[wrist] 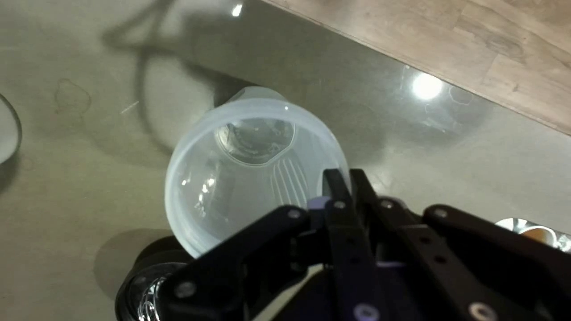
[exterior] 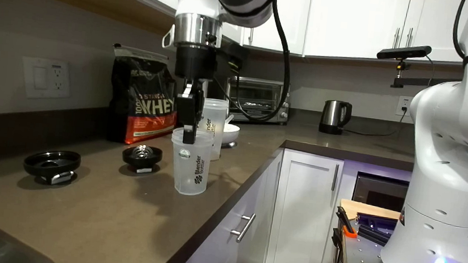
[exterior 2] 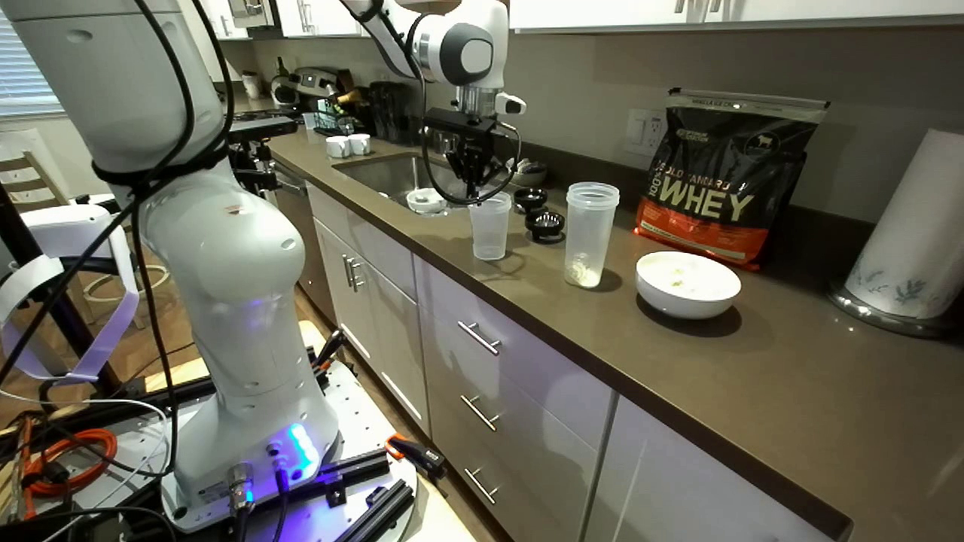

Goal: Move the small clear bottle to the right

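Note:
The small clear bottle (exterior: 191, 168) is a translucent open cup near the counter's front edge. It also shows in an exterior view (exterior 2: 489, 229) and, seen from above into its mouth, in the wrist view (wrist: 241, 187). My gripper (wrist: 345, 178) is shut on the bottle's rim, one finger inside the wall and one outside. In both exterior views the gripper (exterior: 189, 133) (exterior 2: 473, 188) comes down from above at the rim. The bottle is close to upright. I cannot tell whether its base touches the counter.
A taller clear bottle (exterior 2: 590, 237) with powder stands close by. Two black lids (exterior: 142, 157) (exterior: 52, 165) lie by the wall. A black whey bag (exterior 2: 727, 173), white bowl (exterior 2: 685, 290) and paper-towel roll (exterior 2: 907, 233) stand further along. A sink (exterior 2: 392, 169) is at the opposite end.

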### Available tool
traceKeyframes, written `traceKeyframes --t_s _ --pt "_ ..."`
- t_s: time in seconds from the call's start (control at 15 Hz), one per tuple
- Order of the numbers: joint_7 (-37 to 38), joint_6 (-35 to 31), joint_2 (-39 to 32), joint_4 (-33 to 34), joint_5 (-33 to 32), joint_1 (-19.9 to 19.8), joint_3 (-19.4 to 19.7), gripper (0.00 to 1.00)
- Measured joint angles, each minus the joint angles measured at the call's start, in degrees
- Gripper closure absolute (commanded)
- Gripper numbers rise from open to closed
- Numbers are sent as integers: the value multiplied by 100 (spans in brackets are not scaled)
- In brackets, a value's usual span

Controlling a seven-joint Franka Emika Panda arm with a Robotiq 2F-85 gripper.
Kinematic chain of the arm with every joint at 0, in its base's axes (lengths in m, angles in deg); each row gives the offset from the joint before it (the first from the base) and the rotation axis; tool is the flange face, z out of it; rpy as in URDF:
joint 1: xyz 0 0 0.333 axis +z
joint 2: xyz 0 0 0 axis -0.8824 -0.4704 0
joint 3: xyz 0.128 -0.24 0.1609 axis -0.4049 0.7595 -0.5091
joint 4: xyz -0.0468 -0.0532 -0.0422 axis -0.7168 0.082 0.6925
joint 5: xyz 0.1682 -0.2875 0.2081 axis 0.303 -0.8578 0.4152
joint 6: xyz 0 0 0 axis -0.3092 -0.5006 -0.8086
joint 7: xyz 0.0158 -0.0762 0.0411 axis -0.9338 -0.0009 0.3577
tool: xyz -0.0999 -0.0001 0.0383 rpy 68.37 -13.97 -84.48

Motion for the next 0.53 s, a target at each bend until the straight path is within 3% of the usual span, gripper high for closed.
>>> traceKeyframes --t_s 0.53 --pt "0 0 18 39 -123 -3 0 98"
